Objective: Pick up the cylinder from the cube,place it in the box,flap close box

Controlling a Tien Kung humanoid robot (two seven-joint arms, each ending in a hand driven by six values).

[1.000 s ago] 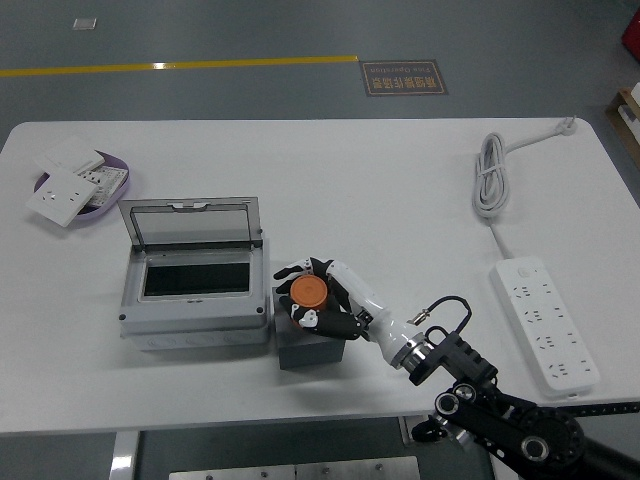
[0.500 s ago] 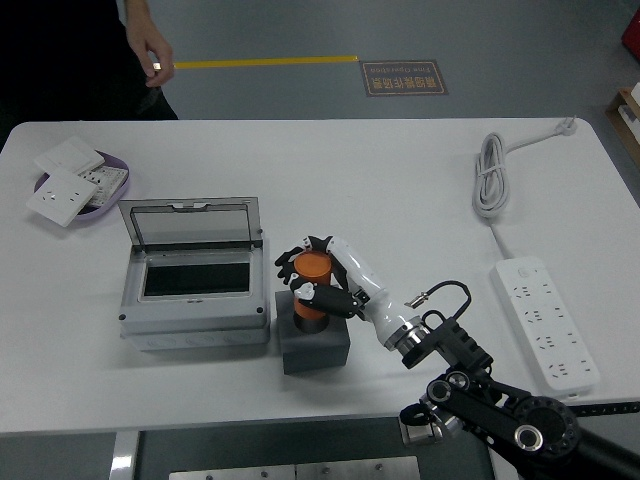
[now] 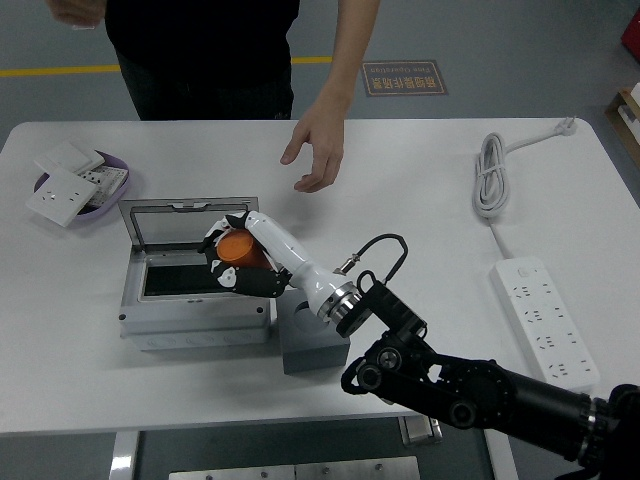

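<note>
The orange cylinder (image 3: 236, 249) sits gripped in the right hand (image 3: 240, 258), whose fingers curl around it, above the grey box (image 3: 195, 300) with its clear lid (image 3: 190, 222) raised. The dark cube (image 3: 312, 345) stands just right of the box. A person's hand (image 3: 318, 150) hovers over the table (image 3: 400, 190) beyond.

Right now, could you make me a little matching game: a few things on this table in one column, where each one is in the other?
Things:
1. orange cylinder
2. grey cube
3. power strip
4. purple dish

Places:
A. table's far left corner
B. held in the right hand over the open box
C. right side of the table
D. just right of the box

Pairs: 1-B, 2-D, 3-C, 4-A
</note>
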